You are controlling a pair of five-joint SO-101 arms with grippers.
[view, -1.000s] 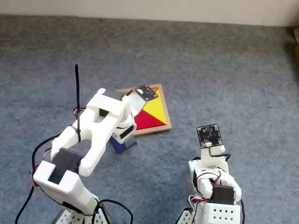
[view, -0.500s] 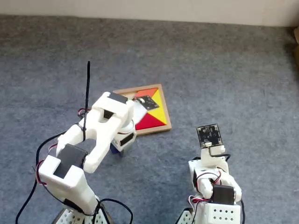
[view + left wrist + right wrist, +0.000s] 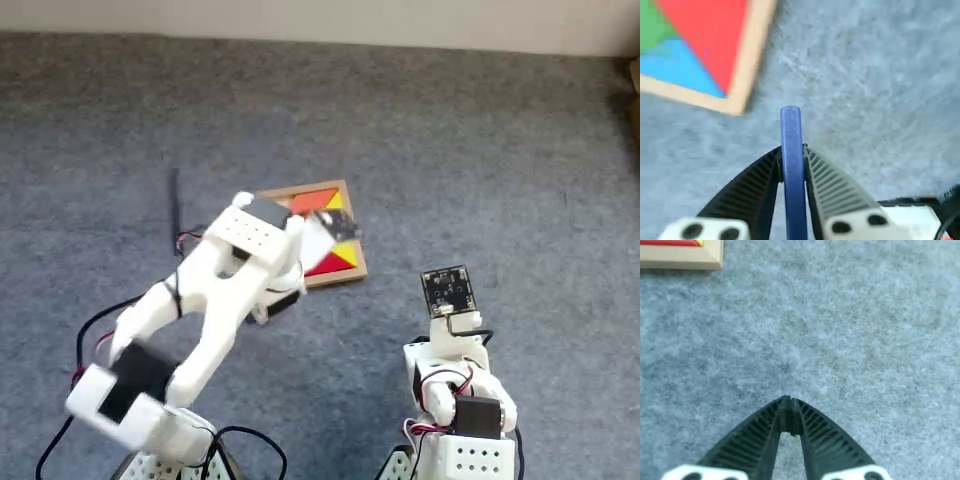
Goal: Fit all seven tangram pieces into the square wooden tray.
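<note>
My left gripper (image 3: 791,150) is shut on a dark blue tangram piece (image 3: 790,125), held edge-on above the grey carpet, just off a corner of the square wooden tray (image 3: 747,75). Red (image 3: 720,35), light blue (image 3: 675,62) and green (image 3: 652,30) pieces lie inside that corner. In the high view the left arm (image 3: 230,280) covers much of the tray (image 3: 357,270); orange (image 3: 310,201), yellow (image 3: 346,256) and red (image 3: 328,265) pieces show beside it. My right gripper (image 3: 790,407) is shut on nothing, low over bare carpet, with a tray corner (image 3: 682,260) farther ahead.
Grey carpet (image 3: 480,150) covers the whole work surface, with open room right of and behind the tray. The right arm (image 3: 455,385) stands folded near the front edge. A black cable (image 3: 177,215) rises beside the left arm.
The left arm has swung to the right across the tray's near side, carrying the blue piece. The right arm has stayed still.
</note>
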